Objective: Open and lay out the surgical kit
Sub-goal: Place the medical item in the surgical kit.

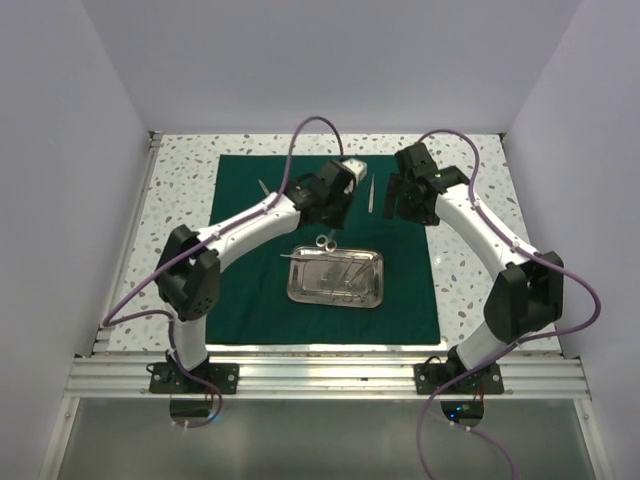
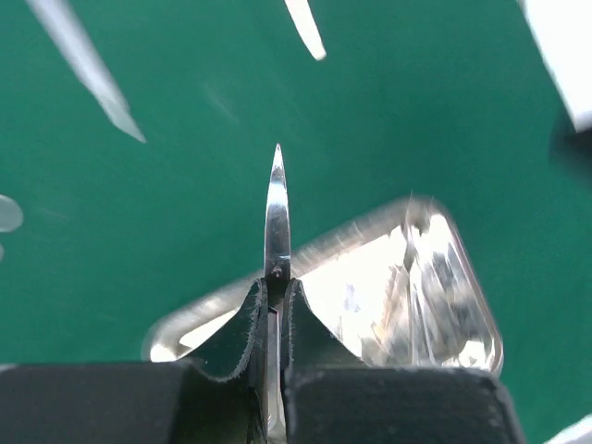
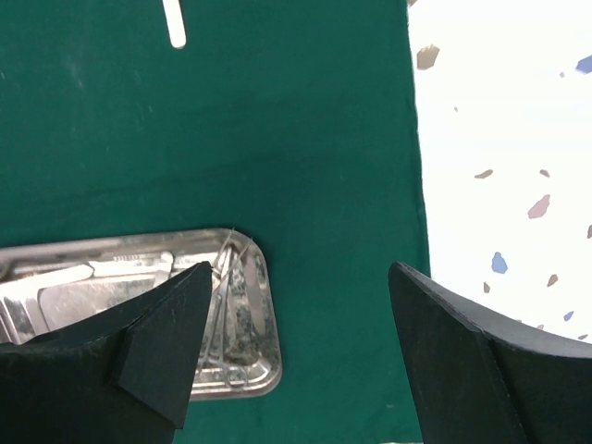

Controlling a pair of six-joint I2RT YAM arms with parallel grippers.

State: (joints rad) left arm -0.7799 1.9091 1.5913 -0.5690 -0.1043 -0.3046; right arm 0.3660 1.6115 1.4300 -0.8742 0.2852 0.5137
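The left gripper (image 2: 276, 283) has its fingers clamped on a slim pointed steel instrument (image 2: 277, 208), above the dark green drape (image 1: 240, 290) at the far side of the steel tray (image 1: 335, 301). The right gripper (image 3: 301, 268) has its fingers wide apart and empty, over the drape's right part. Hazard: the narrow hold may let the instrument pivot or slip. Its tip may snag the drape or strike the laid-out instrument (image 1: 368, 195) nearby.

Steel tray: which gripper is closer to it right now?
Left. The left gripper, shut on a pointed instrument, hangs by the far edge of the tray; the right gripper hovers open over the green cloth past its far right corner.
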